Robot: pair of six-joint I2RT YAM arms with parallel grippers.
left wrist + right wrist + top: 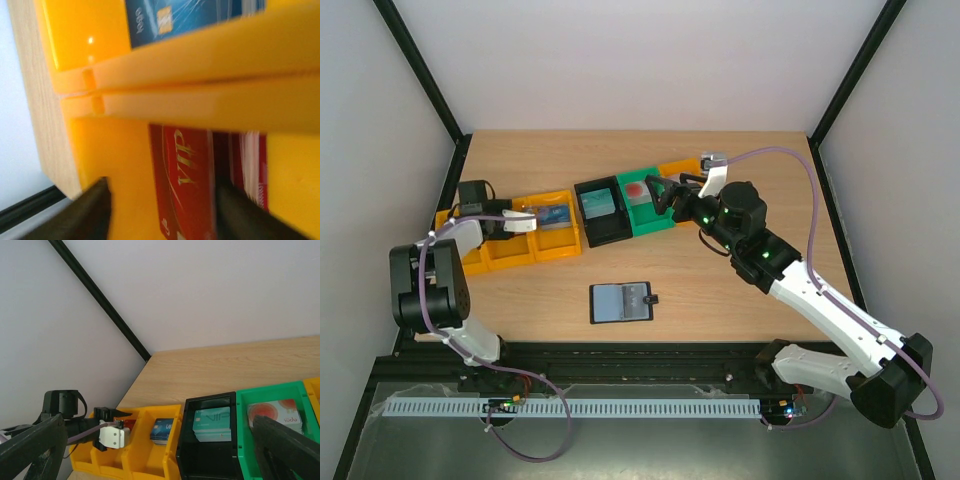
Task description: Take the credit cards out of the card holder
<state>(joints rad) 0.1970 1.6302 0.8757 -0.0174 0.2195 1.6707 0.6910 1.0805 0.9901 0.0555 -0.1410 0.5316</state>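
Here's the card holder (pixel 620 302), lying opened flat on the wooden surface (pixel 740 300), near the middle and well apart from both arms. Its blue-grey inner face is up and its little snap tab (pixel 655 298) pokes out to the right. Whether anything sits in its pockets, I cannot tell from up here.

Over to the far left: the left pincer (pixel 523 222) is down inside one of the yellow bins (pixel 510 258). The wrist camera gives us the close look. The left pincer (pixel 161 185) has its jaws well apart, and a red card (pixel 182 180) with pale "VIP" lettering lies on the bin floor between them. The left finger (pixel 95 210) stands clear of the card, with bare yellow showing in the gap. The right finger (pixel 235 210) overlaps the card's far edge in the picture. No grip there, as far as the view shows. Just over the bin wall, in the next compartment, sits a blue card (pixel 190 15).

Now the right pincer (pixel 658 192): it hovers over the green bin (pixel 642 222), spread wide with nothing between its dark fingers (pixel 290 450). Below it sit the black bin (pixel 186 440), holding a teal-faced piece (pixel 212 422), and the green one, holding a white piece with a red dot (pixel 275 415).
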